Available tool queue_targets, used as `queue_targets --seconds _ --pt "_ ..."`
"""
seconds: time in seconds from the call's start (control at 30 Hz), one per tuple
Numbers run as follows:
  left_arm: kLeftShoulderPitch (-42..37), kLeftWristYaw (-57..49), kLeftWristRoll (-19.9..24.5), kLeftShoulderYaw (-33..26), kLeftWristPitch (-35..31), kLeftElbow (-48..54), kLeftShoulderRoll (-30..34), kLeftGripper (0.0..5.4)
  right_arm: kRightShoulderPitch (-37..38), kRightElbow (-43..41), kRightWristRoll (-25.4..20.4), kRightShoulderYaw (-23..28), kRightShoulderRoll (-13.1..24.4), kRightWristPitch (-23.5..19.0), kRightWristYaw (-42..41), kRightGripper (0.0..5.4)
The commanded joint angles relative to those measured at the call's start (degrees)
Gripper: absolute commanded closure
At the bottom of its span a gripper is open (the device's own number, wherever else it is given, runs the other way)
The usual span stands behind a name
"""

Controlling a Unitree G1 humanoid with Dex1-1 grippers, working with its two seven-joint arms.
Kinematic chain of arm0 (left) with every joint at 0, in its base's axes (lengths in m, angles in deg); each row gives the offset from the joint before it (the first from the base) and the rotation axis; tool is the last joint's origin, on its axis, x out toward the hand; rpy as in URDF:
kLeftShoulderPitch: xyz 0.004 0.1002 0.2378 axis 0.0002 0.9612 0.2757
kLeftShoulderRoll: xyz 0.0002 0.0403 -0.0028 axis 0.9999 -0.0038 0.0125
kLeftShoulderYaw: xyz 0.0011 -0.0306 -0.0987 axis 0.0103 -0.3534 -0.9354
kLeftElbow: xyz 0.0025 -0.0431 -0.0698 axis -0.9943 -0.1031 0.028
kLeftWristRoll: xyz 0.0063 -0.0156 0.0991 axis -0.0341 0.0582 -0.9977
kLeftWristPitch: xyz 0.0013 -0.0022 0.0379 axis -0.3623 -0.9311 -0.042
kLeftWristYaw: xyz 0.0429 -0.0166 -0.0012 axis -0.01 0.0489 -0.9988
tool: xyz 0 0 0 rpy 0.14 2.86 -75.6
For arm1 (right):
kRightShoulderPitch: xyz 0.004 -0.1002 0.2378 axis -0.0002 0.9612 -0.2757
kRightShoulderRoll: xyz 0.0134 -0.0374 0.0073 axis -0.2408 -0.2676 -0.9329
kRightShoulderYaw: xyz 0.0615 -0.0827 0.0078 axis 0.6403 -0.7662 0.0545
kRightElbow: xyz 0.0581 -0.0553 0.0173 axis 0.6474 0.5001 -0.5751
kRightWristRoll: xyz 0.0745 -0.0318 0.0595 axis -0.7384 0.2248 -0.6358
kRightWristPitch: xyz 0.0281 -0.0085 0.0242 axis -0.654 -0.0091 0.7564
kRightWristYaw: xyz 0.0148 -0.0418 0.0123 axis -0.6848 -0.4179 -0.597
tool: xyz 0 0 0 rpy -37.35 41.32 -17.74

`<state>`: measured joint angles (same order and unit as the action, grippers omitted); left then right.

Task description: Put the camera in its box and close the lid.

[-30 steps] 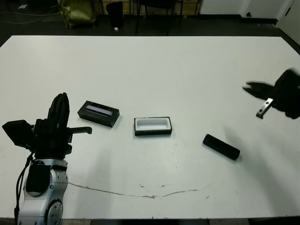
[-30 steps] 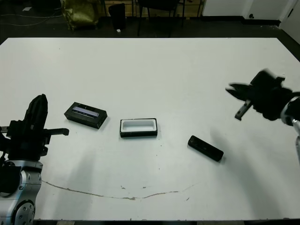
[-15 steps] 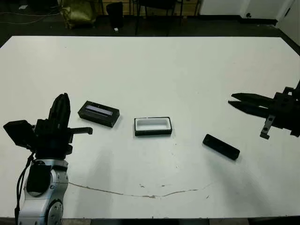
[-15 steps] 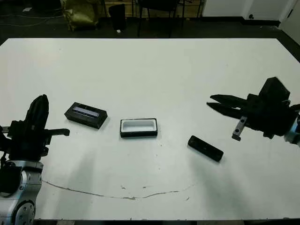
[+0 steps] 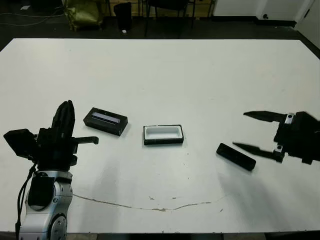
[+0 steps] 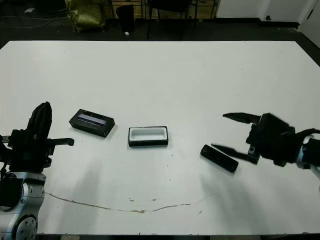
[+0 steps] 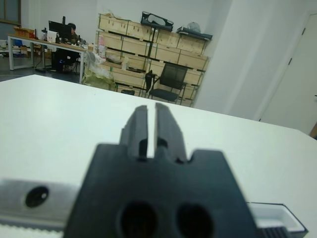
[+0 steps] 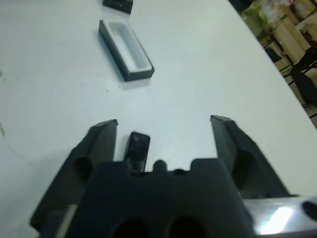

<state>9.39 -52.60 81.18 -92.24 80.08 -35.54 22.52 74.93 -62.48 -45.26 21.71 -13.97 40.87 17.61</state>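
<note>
My right fingers point(image 5: 250, 132) are spread wide and empty at three o'clock of the camera point(image 5: 236, 156), which lies flat on the counter point(image 5: 175, 75); closing off-centre could skid it away, while my left fingers point(image 7: 147, 130) sit clenched.

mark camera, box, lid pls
camera point(image 5: 236, 156): left eye view, middle of its dark top face.
box point(image 5: 163, 133): left eye view, on its white lining.
lid point(image 5: 105, 120): left eye view, top face beside the glossy strip.
</note>
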Motion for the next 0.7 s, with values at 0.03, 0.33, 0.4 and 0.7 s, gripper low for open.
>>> queue_targets --seconds 0.03,0.33,0.4,0.7 --pt "0.4 -0.3 -0.1 -0.1 -0.9 -0.6 0.0 5.4 0.9 0.1 1.5 -1.3 1.6 -1.3 -0.3 0.5" --pt "0.3 -0.1 -0.1 -0.1 -1.0 -0.5 0.2 5.4 -0.1 3.7 0.2 -3.5 1.2 -5.2 -1.9 0.02" --pt "0.3 -0.1 -0.1 -0.1 -1.2 -0.5 0.3 5.4 -0.1 4.9 0.2 -3.9 0.8 -5.2 -1.7 0.02" --pt "0.1 -0.2 0.5 -0.3 -1.6 -0.4 0.1 5.4 -0.3 11.3 -0.8 -6.1 -1.2 -7.9 -1.5 0.02"
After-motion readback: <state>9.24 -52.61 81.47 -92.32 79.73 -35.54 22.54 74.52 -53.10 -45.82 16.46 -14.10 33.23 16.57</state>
